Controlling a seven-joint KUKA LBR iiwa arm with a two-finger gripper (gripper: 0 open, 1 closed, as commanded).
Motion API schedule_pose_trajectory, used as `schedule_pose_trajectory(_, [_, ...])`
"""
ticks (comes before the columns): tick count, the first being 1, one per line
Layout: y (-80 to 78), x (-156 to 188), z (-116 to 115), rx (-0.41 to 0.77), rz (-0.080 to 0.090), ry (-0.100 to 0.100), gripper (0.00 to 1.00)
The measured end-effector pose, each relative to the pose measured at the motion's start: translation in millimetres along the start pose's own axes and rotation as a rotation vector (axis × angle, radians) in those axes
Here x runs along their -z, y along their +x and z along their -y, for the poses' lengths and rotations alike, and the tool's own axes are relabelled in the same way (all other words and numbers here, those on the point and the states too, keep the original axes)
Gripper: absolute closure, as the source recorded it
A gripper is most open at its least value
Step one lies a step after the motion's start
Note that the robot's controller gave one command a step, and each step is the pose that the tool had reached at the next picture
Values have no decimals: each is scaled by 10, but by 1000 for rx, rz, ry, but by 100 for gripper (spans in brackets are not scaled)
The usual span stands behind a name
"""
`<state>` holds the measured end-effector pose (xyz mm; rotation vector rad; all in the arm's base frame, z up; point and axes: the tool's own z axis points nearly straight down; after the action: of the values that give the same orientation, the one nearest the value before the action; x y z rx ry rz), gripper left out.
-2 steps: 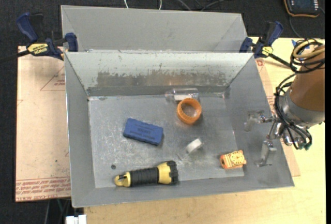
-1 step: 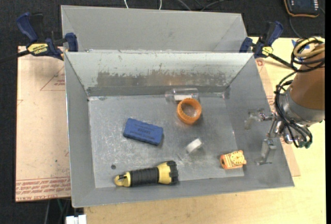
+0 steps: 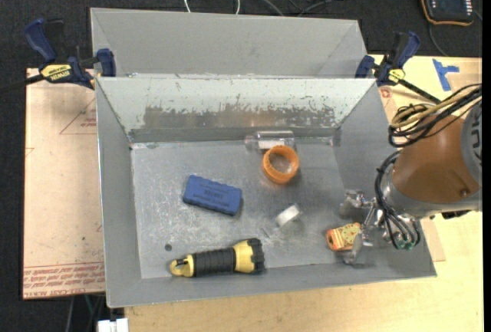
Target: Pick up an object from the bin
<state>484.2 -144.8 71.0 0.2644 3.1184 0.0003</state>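
My gripper (image 3: 355, 230) is down in the bin's front right corner, open. One finger (image 3: 354, 203) stands behind and the other (image 3: 354, 254) in front of a small orange and yellow thing (image 3: 341, 237) on the floor. That thing lies in the gap between them, and neither finger visibly presses on it. A small clear-white piece (image 3: 288, 215) lies a short way to the left.
An orange tape roll (image 3: 280, 164) sits near the back wall beside a clear plastic piece (image 3: 268, 141). A blue block (image 3: 212, 195) lies left of centre. A black and yellow torch (image 3: 219, 260) lies along the front. The arm's brown cover and cables hang over the right rim.
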Motion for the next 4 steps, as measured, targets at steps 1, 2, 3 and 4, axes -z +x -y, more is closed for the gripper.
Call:
schedule_pose_trajectory(1, [42,580,-156,464,2,1,0])
schedule_pose_trajectory(2, [-4,47,-22,44,3,0,0])
schedule_pose_trajectory(3, [-123,3,-20,670,10,-5,0])
schedule_pose_trajectory(4, [-15,39,-33,99,3,-1,100])
